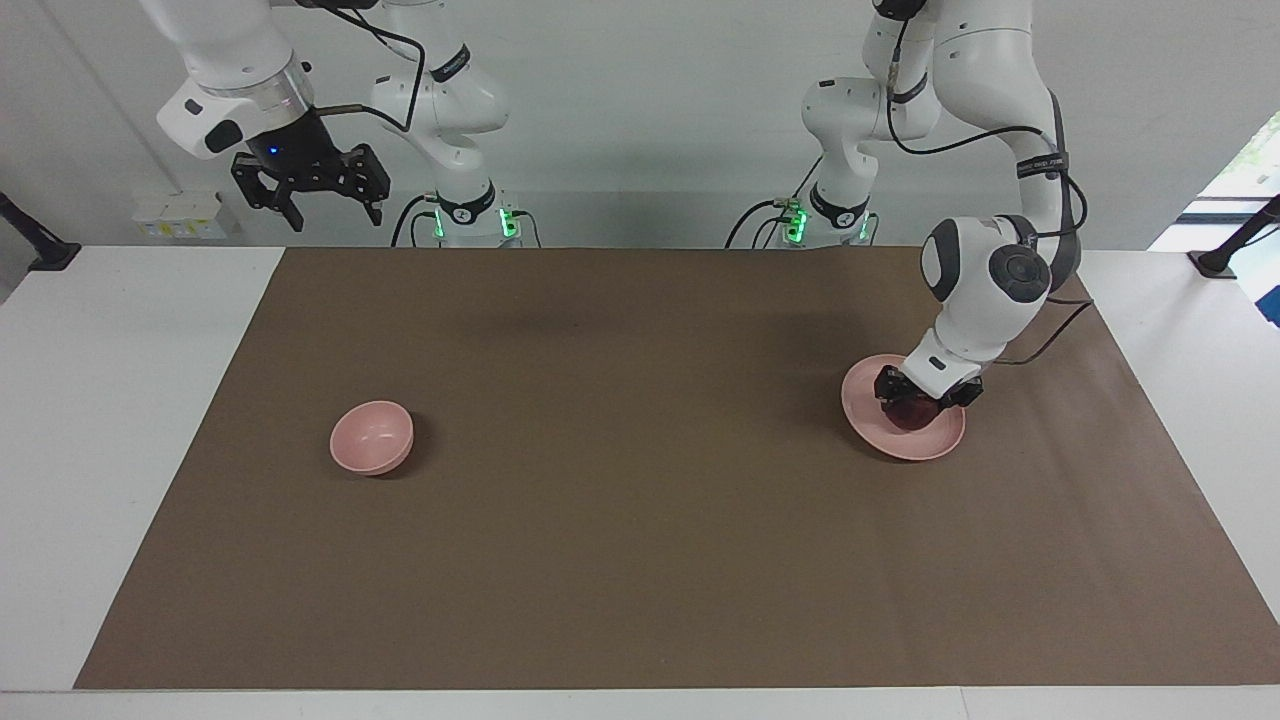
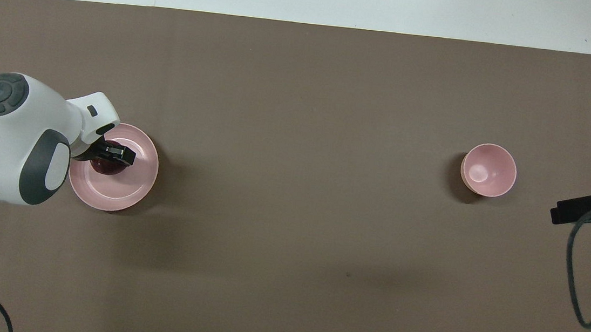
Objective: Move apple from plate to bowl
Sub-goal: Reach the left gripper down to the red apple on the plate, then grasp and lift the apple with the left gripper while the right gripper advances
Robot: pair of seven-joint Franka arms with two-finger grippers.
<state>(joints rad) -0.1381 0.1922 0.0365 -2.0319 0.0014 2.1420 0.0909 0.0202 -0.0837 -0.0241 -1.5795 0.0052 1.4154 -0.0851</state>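
Left gripper (image 1: 924, 399): sitting low on the plate (image 1: 868, 420), jaws drawing in around the apple (image 1: 908, 412); not yet gripping it.
Apple: resting on the plate at the left arm's end of the mat (image 1: 640, 520); not yet lifted.
Bowl (image 1: 371, 436): standing well apart, toward the right arm's end.
Right gripper (image 1: 322, 205): waiting high above the table edge, fingers spread wide.
Risk: round, smooth fruit may be slipping out if the hold is off-centre; a long carry is lying ahead; a tilted lift may be dragging the plate.
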